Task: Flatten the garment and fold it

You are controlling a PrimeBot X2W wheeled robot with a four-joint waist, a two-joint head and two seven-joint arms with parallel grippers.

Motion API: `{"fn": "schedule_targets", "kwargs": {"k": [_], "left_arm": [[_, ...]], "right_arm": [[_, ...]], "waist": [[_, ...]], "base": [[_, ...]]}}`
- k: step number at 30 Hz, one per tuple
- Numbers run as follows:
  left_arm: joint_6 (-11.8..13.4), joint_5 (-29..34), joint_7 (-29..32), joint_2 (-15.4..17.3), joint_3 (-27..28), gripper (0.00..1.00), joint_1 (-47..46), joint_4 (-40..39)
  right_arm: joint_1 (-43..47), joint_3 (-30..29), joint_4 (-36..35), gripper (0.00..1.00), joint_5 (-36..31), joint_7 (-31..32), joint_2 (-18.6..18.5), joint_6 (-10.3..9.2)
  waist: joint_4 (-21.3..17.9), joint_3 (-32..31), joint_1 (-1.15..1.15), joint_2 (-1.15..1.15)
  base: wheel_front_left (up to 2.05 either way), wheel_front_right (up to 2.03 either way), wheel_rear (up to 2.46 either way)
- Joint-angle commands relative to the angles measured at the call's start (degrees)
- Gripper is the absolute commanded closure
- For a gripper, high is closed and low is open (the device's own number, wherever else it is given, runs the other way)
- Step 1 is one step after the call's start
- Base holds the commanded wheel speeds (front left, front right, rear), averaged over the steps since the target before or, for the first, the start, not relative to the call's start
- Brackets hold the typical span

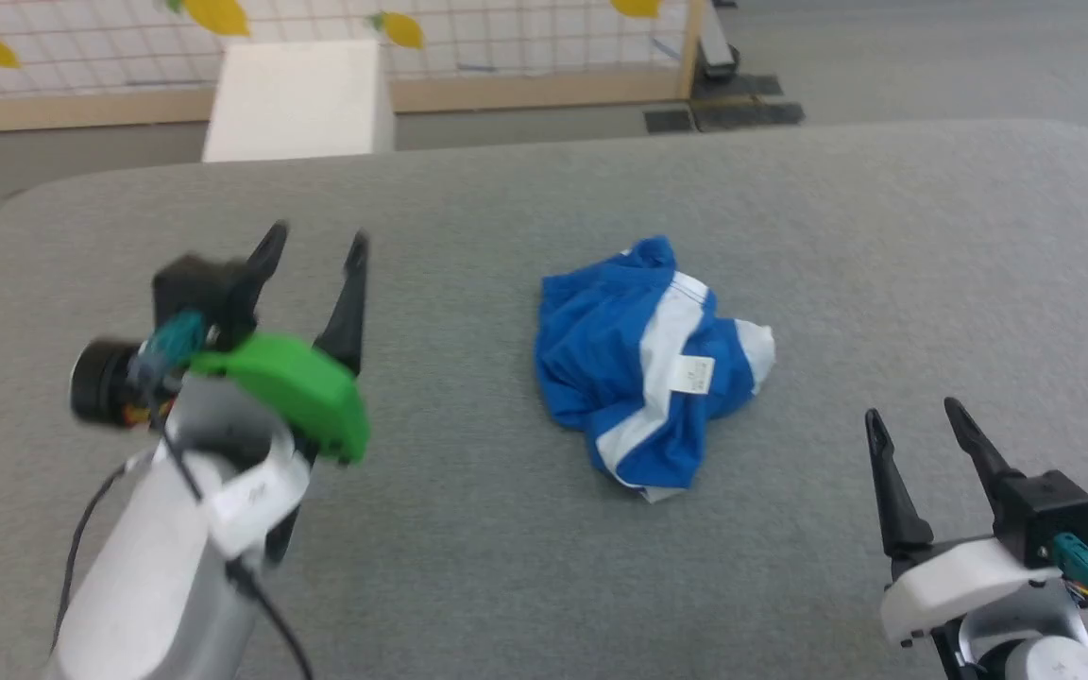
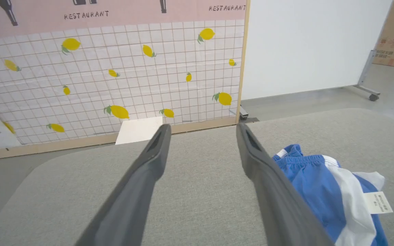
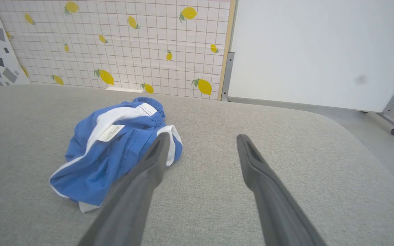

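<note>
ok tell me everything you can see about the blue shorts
The shorts are bright blue, thin-looking fabric with white stripes and white edging, a gathered elastic waistband at the far end and a small white tag facing up. They lie crumpled in a loose heap, not flattened or folded, near the middle of the grey cloth surface. Only that surface touches them; the left tool and right tool are both open and apart from them.
</note>
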Motion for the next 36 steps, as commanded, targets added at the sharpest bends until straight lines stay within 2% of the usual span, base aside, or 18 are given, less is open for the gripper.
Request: {"fn": "schedule_targets", "kwargs": {"k": [1, 8, 10, 13, 17, 21, 36], "left_arm": [[0.6, 0.7, -1.2, 0.9, 0.4, 0.00, 3.1, -0.6], [3.2, 3.7, -7.1, 4.2, 1.1, 0.00, 13.5, -3.2], [4.0, 4.1, -8.3, 4.4, 1.0, 0.00, 16.2, -3.6], [3.8, 4.4, -9.9, 4.4, -0.2, 0.00, 19.8, -3.7], [4.0, 3.9, -11.0, 3.1, -1.6, 0.00, 22.7, -2.8], [4.7, 3.1, -11.4, 2.2, -1.6, 0.00, 23.7, -2.5], [3.3, 2.4, -8.8, 2.4, -3.9, 0.00, 22.5, -4.7]], "right_arm": [[1.2, 0.0, -0.5, 0.00, -0.1, 0.2, 0.2, -0.09], [2.9, -0.1, -2.0, 0.00, -0.6, 0.9, 0.2, -0.09], [3.2, -0.3, -2.4, 0.00, -0.5, 1.0, 0.2, -0.09], [3.6, -0.4, -2.8, 0.00, -0.3, 1.0, 0.2, -0.09], [4.0, 0.1, -2.9, 0.00, 0.0, 1.0, 0.2, -0.09], [3.9, 0.2, -3.2, 0.00, 0.7, 1.2, 0.2, -0.09], [3.8, 0.3, -3.8, 0.00, 0.8, 1.7, 0.2, -0.09]], "waist": [[3.5, -3.0, 0.00, 0.00], [4.8, -3.6, 0.00, 0.00], [4.9, -3.8, 0.00, 0.00], [4.9, -4.1, 0.00, 0.00], [4.8, -4.5, 0.00, 0.00], [4.6, -4.5, 0.00, 0.00], [3.8, -3.7, 0.00, 0.00]], "base": [[0.00, 0.00, 0.00], [0.00, 0.00, 0.00], [0.00, 0.00, 0.00], [0.00, 0.00, 0.00], [0.00, 0.00, 0.00], [0.00, 0.00, 0.00], [0.00, 0.00, 0.00]]}}
